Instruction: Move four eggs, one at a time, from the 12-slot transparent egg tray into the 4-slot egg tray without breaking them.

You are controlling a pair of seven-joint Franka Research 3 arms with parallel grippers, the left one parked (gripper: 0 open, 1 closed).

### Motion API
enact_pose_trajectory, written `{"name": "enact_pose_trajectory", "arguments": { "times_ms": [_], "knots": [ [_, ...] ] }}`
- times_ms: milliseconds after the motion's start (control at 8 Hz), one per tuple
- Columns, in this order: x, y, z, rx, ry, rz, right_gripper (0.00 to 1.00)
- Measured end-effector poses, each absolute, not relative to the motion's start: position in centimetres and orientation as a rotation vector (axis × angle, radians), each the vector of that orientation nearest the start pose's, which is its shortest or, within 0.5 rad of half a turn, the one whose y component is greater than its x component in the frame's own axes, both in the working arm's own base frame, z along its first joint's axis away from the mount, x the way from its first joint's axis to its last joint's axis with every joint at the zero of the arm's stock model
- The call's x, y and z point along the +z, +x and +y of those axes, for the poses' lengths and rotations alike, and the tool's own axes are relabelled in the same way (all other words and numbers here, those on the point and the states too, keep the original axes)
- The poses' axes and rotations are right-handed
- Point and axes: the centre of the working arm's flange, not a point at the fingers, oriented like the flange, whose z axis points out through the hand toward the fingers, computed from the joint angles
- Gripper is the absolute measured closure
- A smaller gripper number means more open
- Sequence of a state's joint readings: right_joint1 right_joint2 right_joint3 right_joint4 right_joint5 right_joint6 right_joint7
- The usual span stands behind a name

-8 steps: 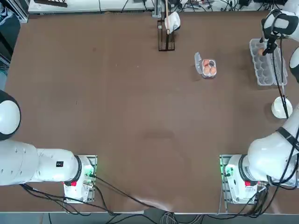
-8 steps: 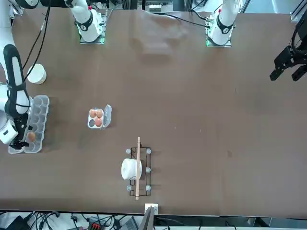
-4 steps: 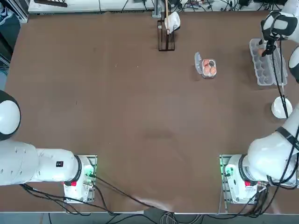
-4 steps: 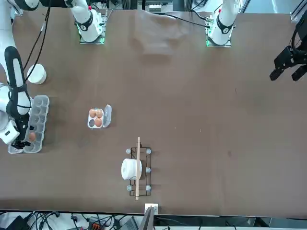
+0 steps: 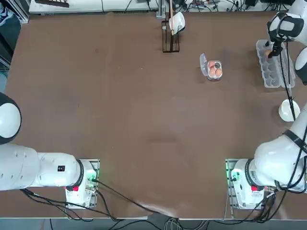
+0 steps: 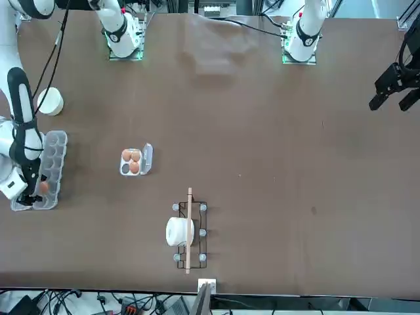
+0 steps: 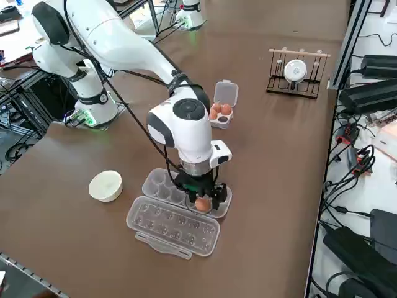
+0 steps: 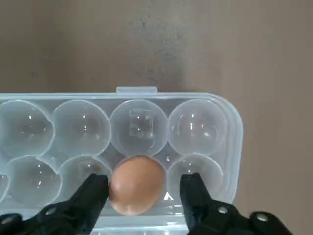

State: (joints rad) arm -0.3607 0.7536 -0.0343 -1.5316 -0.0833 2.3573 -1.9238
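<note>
Since the earlier frames the right gripper had sunk a little lower over the far end of the 12-slot transparent egg tray, and nothing else on the table had shifted. In the wrist view the last egg in that tray sat between the two black fingers; the jaws stood apart with one finger close on each side of it, the near one looking to touch the shell and a narrow gap showing at the other, so no firm grip could be confirmed. The egg rested in its cup, second from the tray's end, in the row nearer the jaws; every other cup in view was empty. From the right side the gripper pointed straight down onto the tray, egg visible between the fingertips. The 4-slot egg tray lay well apart from the jaws, toward the table's middle, lid flap open, holding three eggs with one cup vacant. A white bowl stood near the long tray's other end.
</note>
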Motion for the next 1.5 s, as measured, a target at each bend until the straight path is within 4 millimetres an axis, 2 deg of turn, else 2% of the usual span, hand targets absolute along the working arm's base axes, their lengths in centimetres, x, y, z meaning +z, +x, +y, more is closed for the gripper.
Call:
{"name": "enact_pose_trajectory", "arguments": {
  "times_ms": [125, 250, 375, 500, 1125, 1250, 1500],
  "knots": [
    [21.6, 66.1, -27.4, -0.077, 2.126, 2.181, 0.2],
    [21.5, 66.0, -27.5, -0.083, 2.134, 2.186, 0.31],
    [21.7, 65.9, -27.7, -0.073, 2.147, 2.177, 0.38],
    [21.8, 65.8, -27.9, -0.06, 2.159, 2.17, 0.41],
    [22.1, 65.8, -28.1, -0.033, 2.194, 2.154, 0.41],
    [22.7, 66.0, -28.0, -0.029, 2.206, 2.159, 0.41],
    [26.3, 66.3, -27.3, -0.022, 2.236, 2.176, 0.41]
  ]
}}
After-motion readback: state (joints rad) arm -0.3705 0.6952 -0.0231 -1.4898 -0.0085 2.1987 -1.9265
